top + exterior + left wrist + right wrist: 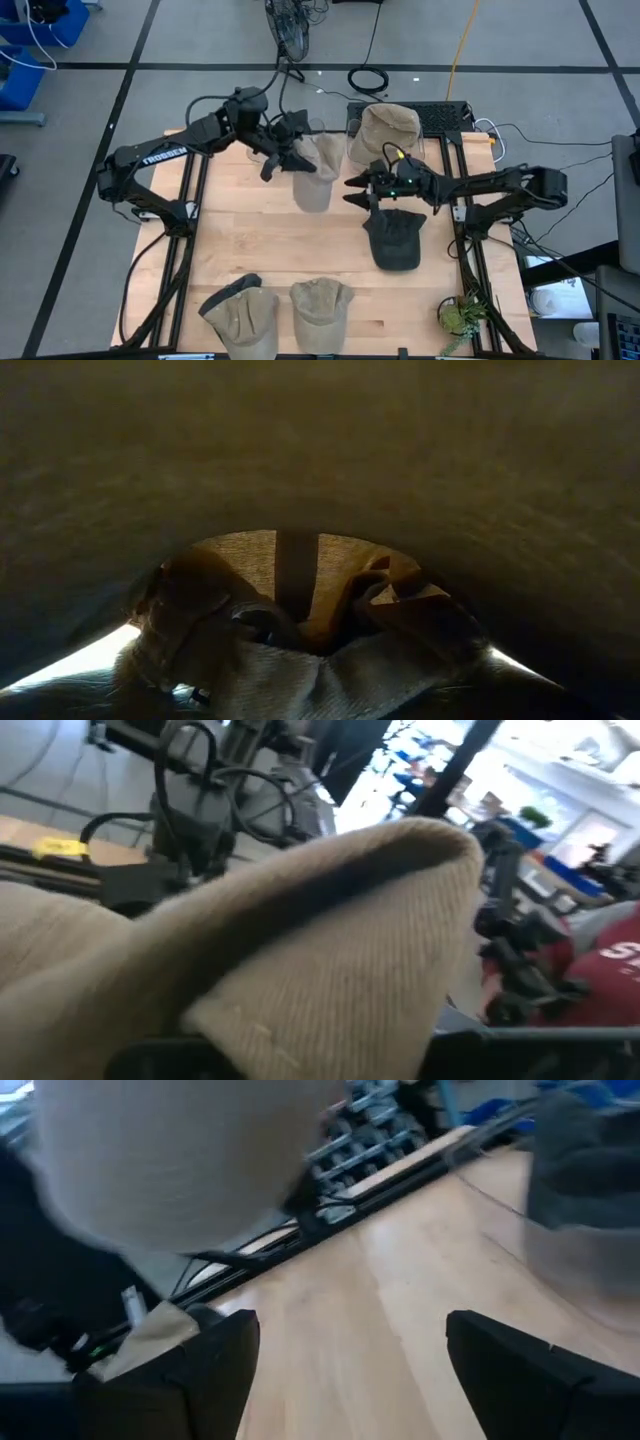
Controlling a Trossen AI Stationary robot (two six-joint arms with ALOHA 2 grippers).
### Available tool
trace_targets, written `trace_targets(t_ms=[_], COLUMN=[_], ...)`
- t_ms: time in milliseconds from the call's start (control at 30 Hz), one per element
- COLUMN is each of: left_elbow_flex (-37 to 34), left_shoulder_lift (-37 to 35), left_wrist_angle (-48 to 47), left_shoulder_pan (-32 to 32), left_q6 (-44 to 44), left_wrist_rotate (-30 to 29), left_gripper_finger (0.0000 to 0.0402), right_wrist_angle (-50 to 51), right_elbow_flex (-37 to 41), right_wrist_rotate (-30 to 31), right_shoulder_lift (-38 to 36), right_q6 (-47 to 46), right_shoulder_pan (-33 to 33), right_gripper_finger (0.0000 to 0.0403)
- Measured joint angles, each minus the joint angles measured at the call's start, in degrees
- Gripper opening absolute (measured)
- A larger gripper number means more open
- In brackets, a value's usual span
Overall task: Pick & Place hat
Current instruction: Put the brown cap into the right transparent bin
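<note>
A pale beige fabric cap (315,172) is gripped in the closed left pincer (285,152), hanging below it above the wooden worktop (260,240). The carry step is judged underway; a handover to the right pincer is called for next. The right pincer (357,188) is held open and empty beside it.

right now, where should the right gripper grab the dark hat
Probably by the brim, coming from above. The dark hat lies flat on the table, brim toward the near edge, a thin flap an open right gripper can pinch; the crown is bulkier.
</note>
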State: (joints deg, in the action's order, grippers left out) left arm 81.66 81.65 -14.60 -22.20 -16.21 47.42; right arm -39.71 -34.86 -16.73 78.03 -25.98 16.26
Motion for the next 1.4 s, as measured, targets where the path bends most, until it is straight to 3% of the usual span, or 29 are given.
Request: trace_targets(t_ms=[167, 633, 867, 1133, 1400], left_elbow_flex=[2.5, 6.0, 6.0, 6.0, 6.0], left_shoulder_lift=[0.1, 0.1, 0.1, 0.1, 0.1], left_wrist_angle=[-2.0, -2.8, -6.4, -7.9, -18.4], left_shoulder_pan=[0.7, 3.6, 3.5, 3.6, 3.4], left_q6=[-1.0, -5.8, -4.9, -4.6, -0.3], left_wrist_rotate=[-1.5, -6.7, -7.5, -8.1, -17.0], left_gripper_finger=[0.0002, 0.0002, 0.0002, 0.0002, 0.0006], right_wrist_angle=[-6.2, -30.0, -38.9, -40.0, -43.2], right_elbow_flex=[-4.2, -16.2, -16.4, -16.4, -16.3], right_wrist_rotate=[-8.1, -30.0, -34.4, -33.0, -32.9], right_shoulder_lift=[4.8, 20.4, 19.8, 19.7, 18.8], right_q6=[1.5, -11.1, -17.8, -20.1, -24.3], right_shoulder_pan=[2.8, 5.5, 6.7, 7.2, 4.8], right_gripper_finger=[0.0297, 0.0295, 0.0295, 0.0295, 0.0274])
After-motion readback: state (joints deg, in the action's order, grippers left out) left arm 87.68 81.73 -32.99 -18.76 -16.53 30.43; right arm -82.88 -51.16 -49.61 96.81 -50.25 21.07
